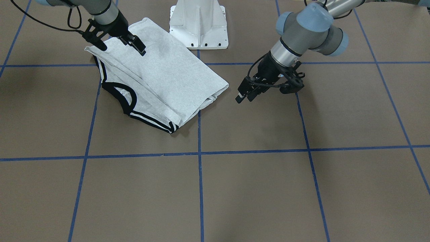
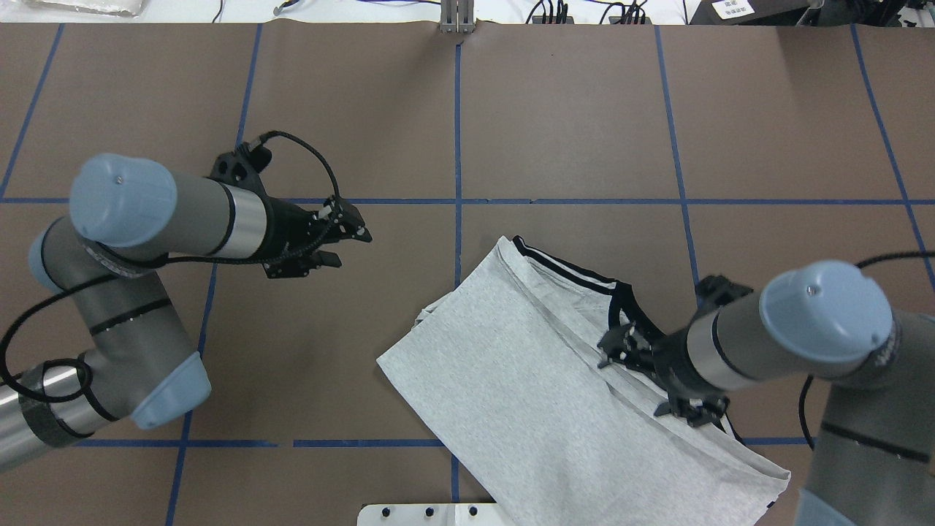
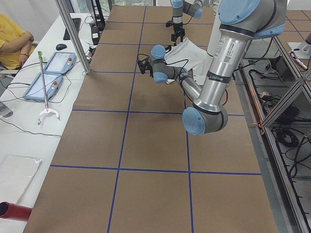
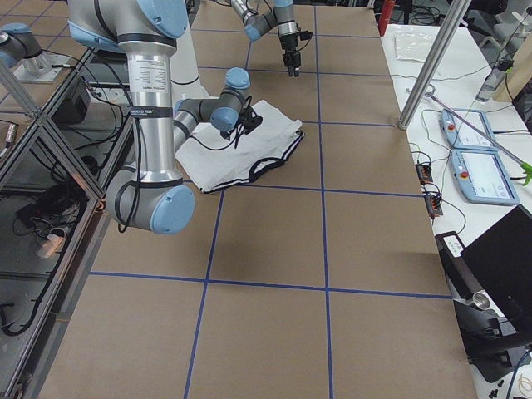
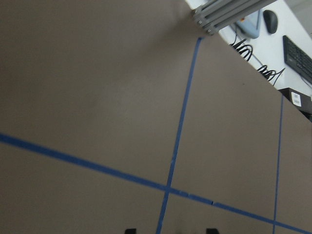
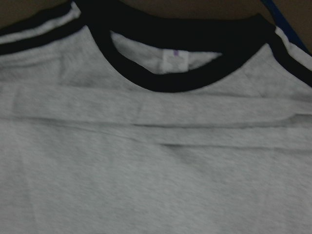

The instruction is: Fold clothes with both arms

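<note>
The grey T-shirt [image 1: 168, 77] lies folded crosswise and front side up on the brown table, near the robot's base on its right side. Its black collar [image 1: 124, 101] and striped shoulders point away from the robot, and the print is hidden. The shirt also shows in the overhead view [image 2: 511, 365] and fills the right wrist view [image 6: 156, 170]. My right gripper [image 1: 122, 50] is open, its jaws spread wide just over the shirt beside the collar [image 2: 628, 307]. My left gripper [image 2: 349, 246] is open and empty over bare table, clear of the shirt.
The white pedestal base [image 1: 198, 27] stands just behind the shirt. Blue tape lines [image 1: 200, 188] divide the brown table. In the exterior left view, an operator in yellow [image 3: 12, 41], two tablets [image 3: 48, 73] and a metal post [image 3: 73, 34] stand beside the table.
</note>
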